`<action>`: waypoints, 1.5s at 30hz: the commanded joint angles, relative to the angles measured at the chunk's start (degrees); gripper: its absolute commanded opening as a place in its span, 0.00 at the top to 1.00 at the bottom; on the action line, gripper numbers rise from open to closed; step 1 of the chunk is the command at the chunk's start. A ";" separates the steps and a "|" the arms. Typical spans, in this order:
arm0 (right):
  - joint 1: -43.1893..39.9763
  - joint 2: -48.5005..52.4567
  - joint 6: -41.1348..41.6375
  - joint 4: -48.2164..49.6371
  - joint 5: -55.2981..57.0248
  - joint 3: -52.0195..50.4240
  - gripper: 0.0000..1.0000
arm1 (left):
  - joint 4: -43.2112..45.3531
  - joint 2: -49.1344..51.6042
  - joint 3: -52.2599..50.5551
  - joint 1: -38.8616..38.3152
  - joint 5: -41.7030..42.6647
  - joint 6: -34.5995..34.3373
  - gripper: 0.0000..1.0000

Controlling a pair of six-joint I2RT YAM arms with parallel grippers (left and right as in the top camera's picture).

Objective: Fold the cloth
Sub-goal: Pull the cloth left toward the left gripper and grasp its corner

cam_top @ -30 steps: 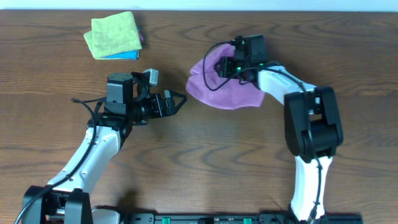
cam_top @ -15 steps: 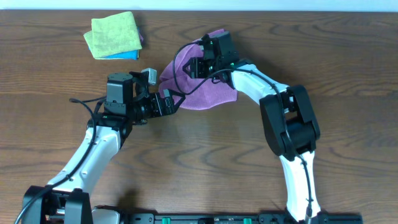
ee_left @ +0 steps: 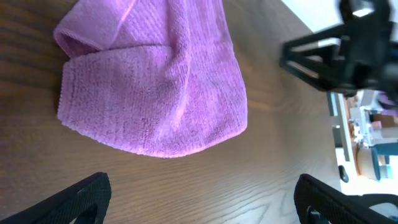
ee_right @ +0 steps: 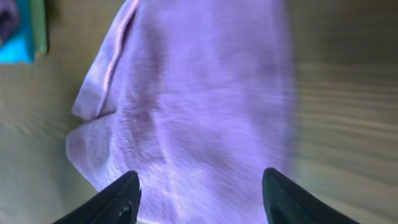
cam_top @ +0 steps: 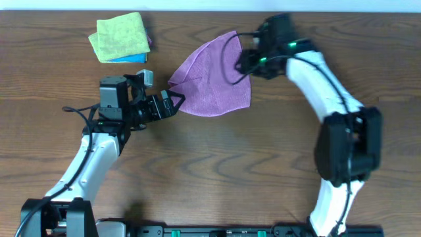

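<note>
The purple cloth point(cam_top: 212, 76) lies folded on the wooden table, with a rolled fold along its left edge. It also shows in the left wrist view point(ee_left: 155, 87) and the right wrist view point(ee_right: 199, 106). My left gripper point(cam_top: 172, 103) is open and empty, its fingertips just left of the cloth's lower left edge; in its own view point(ee_left: 202, 199) only bare table lies between the fingers. My right gripper point(cam_top: 245, 58) is open and empty above the cloth's upper right part, and in its own view point(ee_right: 199, 196) the fingers straddle the cloth without touching it.
A yellow-green folded cloth point(cam_top: 120, 36) lies on a blue folded cloth point(cam_top: 135, 58) at the far left of the table. The table's far edge runs along the top of the overhead view.
My right gripper has let go of the cloth after dragging it over to the left, and has drawn back up and to the right. The cloth now lies flat. My left arm shifted slightly left.
</note>
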 commanded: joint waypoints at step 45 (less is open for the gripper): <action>2.23 2.47 4.24 8.74 -5.33 -15.54 0.99 | -10.14 0.09 1.86 0.52 -6.99 -4.74 0.04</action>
